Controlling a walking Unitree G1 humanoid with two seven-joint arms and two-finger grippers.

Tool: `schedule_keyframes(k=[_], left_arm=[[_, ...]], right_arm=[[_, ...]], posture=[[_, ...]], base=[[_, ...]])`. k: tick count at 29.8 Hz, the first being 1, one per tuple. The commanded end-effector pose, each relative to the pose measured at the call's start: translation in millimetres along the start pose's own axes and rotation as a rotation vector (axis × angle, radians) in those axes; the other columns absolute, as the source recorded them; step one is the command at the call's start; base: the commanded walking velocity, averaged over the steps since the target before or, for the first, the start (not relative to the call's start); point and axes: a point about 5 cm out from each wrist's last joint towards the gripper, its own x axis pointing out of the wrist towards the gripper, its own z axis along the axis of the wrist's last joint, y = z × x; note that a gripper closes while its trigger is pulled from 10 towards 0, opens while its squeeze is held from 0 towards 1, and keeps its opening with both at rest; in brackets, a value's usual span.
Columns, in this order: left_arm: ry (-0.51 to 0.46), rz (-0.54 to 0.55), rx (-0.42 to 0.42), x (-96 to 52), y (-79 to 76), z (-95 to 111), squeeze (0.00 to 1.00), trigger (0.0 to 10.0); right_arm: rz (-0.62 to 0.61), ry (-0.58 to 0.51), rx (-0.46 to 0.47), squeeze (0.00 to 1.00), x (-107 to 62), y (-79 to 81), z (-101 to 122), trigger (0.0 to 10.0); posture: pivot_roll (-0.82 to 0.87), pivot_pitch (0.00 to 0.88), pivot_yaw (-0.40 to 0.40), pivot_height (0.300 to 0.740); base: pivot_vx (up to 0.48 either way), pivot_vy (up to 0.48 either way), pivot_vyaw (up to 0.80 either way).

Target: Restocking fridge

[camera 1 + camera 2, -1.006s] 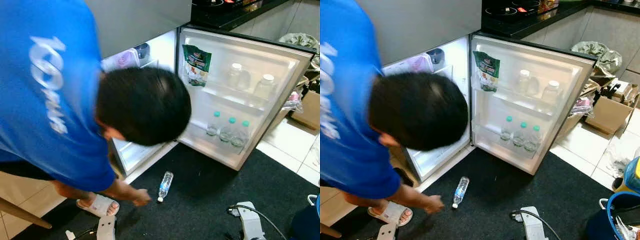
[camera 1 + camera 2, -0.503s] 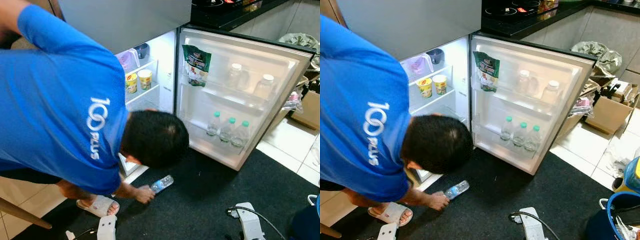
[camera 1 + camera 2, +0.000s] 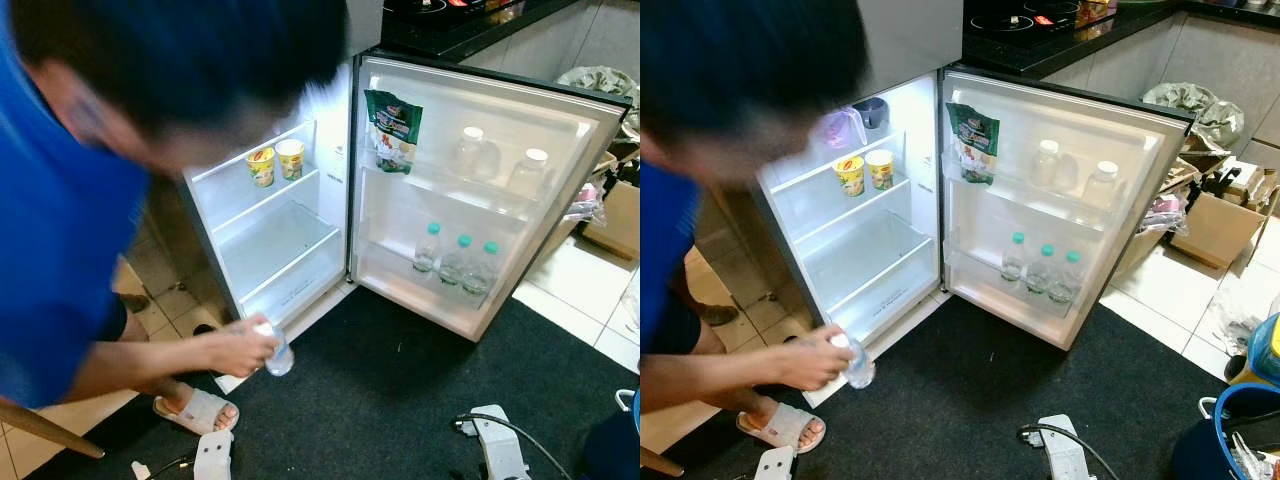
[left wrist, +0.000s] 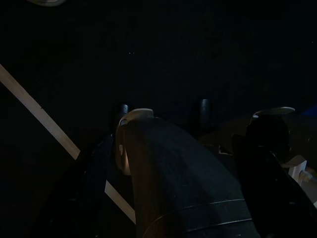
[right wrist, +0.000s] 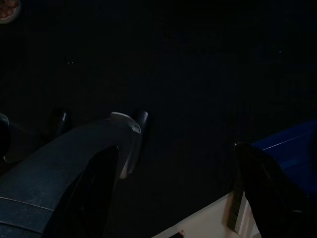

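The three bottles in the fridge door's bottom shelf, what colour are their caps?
Green, a light teal green, on all three bottles; the left eye view shows them best.

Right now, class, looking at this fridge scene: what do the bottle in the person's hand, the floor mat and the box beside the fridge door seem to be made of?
Bottle: probably clear plastic, since it is see-through with a pale cap.
Floor mat: looks like dark carpet or felt, matte with a fine speckled surface.
Box: most likely cardboard, plain brown and dull, with open flaps.
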Motion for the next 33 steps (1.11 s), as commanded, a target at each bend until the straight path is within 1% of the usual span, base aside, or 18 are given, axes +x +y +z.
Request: schedule_keyframes(k=[1, 5, 12, 15, 22, 27, 33], left_arm=[[0.056, 0.006, -0.007, -2.4, 0.7, -14.1, 0.00, 10.0], [0.058, 0.006, -0.004, -2.5, 1.0, -14.3, 0.00, 10.0], [0.064, 0.007, 0.007, -2.7, 1.5, -14.5, 0.00, 10.0], [0.065, 0.006, 0.009, -2.5, 1.1, -14.4, 0.00, 10.0], [0.075, 0.008, 0.015, -2.7, 0.8, -16.3, 0.00, 10.0], [0.081, 0.035, 0.026, -4.0, 5.4, -16.2, 0.00, 10.0], [0.086, 0.045, 0.032, -4.7, 7.5, -16.6, 0.00, 10.0]], right_arm=[[-0.008, 0.007, -0.005, 0.00, -0.8, -2.7, -2.7, 10.0], [-0.009, 0.017, -0.038, 0.00, -1.3, -4.0, -4.1, 10.0], [-0.009, 0.014, -0.043, 0.00, -1.1, -3.5, -3.4, 10.0], [-0.009, 0.016, -0.062, 0.00, -1.1, -3.3, -3.9, 10.0], [-0.011, 0.009, -0.055, 0.00, -1.1, -3.5, -3.1, 10.0], [-0.011, 0.004, -0.052, 0.00, -0.9, -2.9, -1.8, 10.0], [-0.009, 0.002, -0.050, 0.00, -0.7, -2.3, -1.0, 10.0]], posture=[[-0.02, 0.000, 0.004, 0.740], [-0.02, 0.000, 0.005, 0.740], [-0.02, 0.000, 0.004, 0.740], [-0.02, 0.000, 0.004, 0.740], [-0.02, 0.000, 0.003, 0.740], [-0.02, 0.000, 0.003, 0.740], [-0.02, 0.000, 0.005, 0.740]], base=[[0.000, 0.000, 0.00], [0.000, 0.000, 0.00], [0.000, 0.000, 0.00], [0.000, 0.000, 0.00], [0.000, 0.000, 0.00], [0.000, 0.000, 0.00], [0.000, 0.000, 0.00]])
